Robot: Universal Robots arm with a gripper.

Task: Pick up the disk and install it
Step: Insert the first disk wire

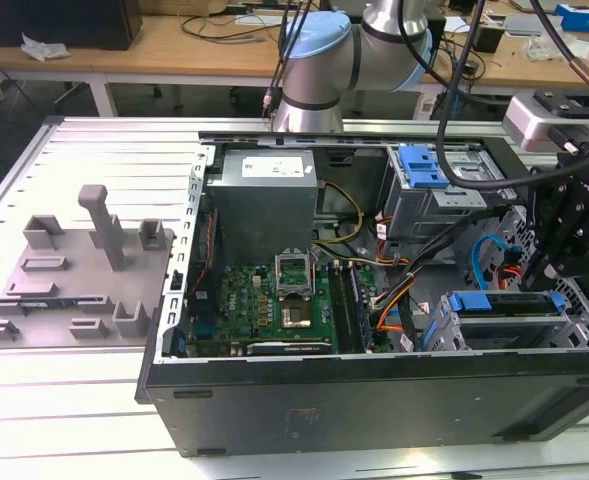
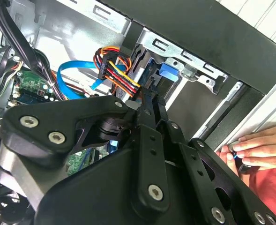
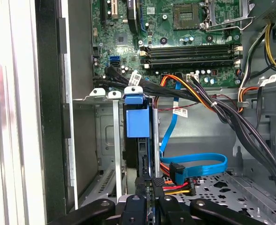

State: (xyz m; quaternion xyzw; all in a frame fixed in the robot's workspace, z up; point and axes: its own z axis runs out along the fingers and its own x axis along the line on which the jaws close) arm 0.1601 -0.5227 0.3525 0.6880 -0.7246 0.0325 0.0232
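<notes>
Your gripper point(image 3: 147, 187) sits closed down on the disk point(image 3: 138, 123), which stands on edge in the cage point(image 3: 107, 140) slot. A hand point(image 2: 257, 147) rests nearby.

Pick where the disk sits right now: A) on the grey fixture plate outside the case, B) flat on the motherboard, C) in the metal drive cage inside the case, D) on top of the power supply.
C: in the first wrist view the disk with its blue rails stands in a slot of the drive cage, with the gripper right at its end.
</notes>
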